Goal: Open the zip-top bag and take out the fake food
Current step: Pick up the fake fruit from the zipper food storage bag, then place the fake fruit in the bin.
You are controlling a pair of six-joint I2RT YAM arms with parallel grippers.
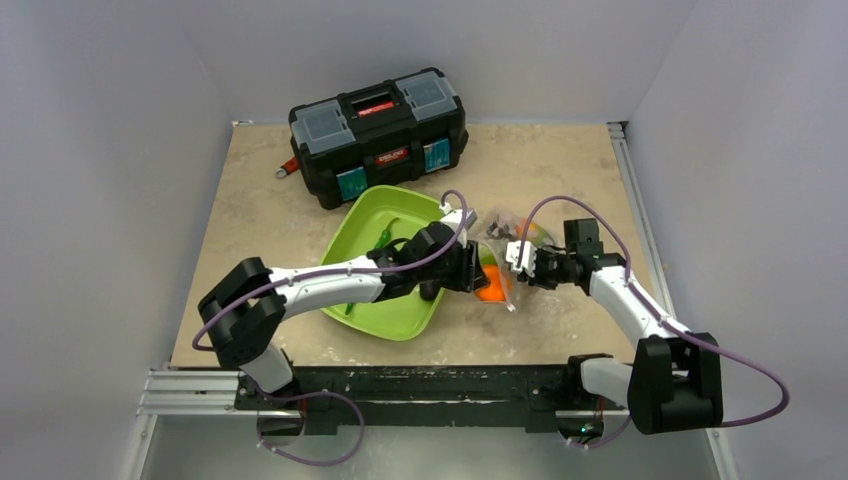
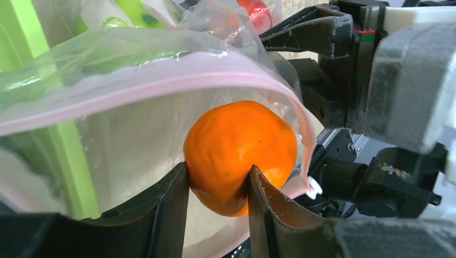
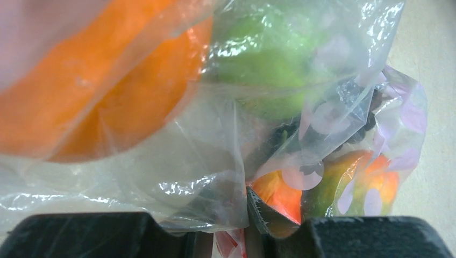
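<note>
Handling: treat round orange plastic toy fruit (image 2: 239,145) as light, rigid, slick. Note left gripper (image 2: 218,180) closed across its middle, lower centre of frame, inside mouth of clear crinkly zip-top bag (image 2: 107,54) with pink strip (image 2: 161,80). Note right gripper (image 3: 231,226) pinched shut on limp film; favour stiffer strip.

White shells and black joints mark the left arm (image 1: 320,281) and right arm (image 1: 622,298), bolted to a black rail (image 1: 430,396) at six o'clock; a purple cable (image 1: 565,198) loops along each, fingers (image 2: 166,215) black.
</note>
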